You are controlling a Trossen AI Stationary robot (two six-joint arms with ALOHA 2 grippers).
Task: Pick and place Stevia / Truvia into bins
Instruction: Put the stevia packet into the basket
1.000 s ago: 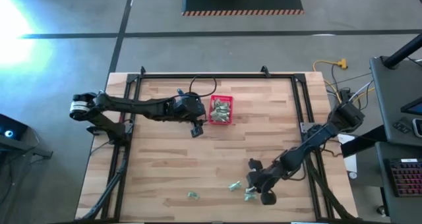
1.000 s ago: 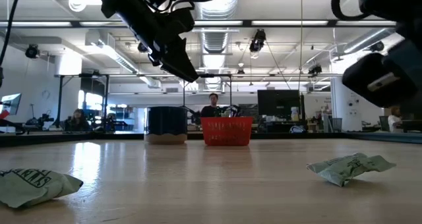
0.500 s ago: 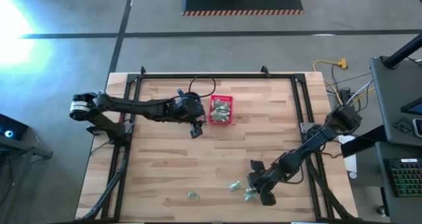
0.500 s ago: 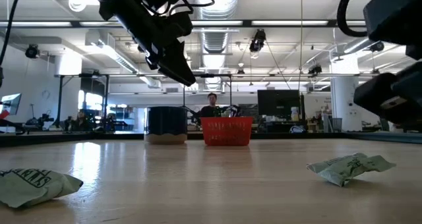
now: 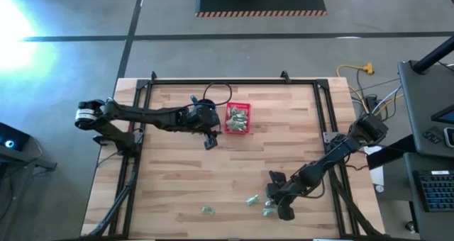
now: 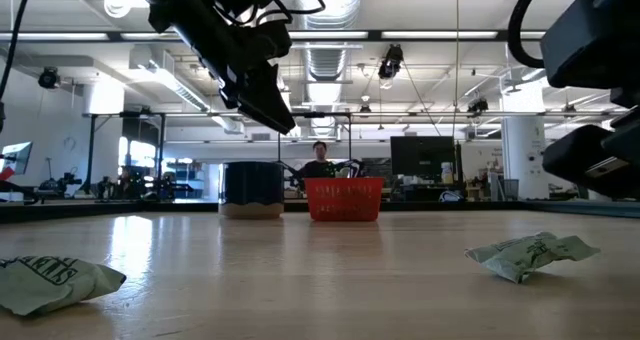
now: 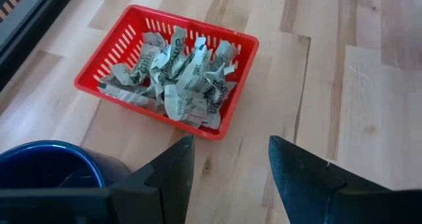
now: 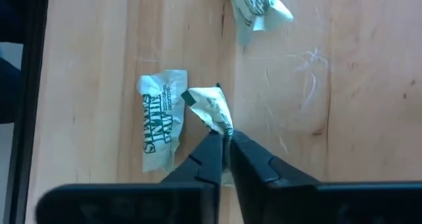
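Pinching one crumpled sachet (image 8: 210,109) across its middle near the table's (image 5: 177,177) front edge, the right gripper (image 8: 224,148) is gripping something light and flimsy, best taken at a raised fold, while the left gripper (image 7: 227,161) is hovering spread apart beside the red basket (image 7: 232,43).

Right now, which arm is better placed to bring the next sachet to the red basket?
The right arm. Its gripper is already shut on a sachet near the table's front edge, with two loose ones beside it. The left gripper hangs open beside the red basket, holding nothing.
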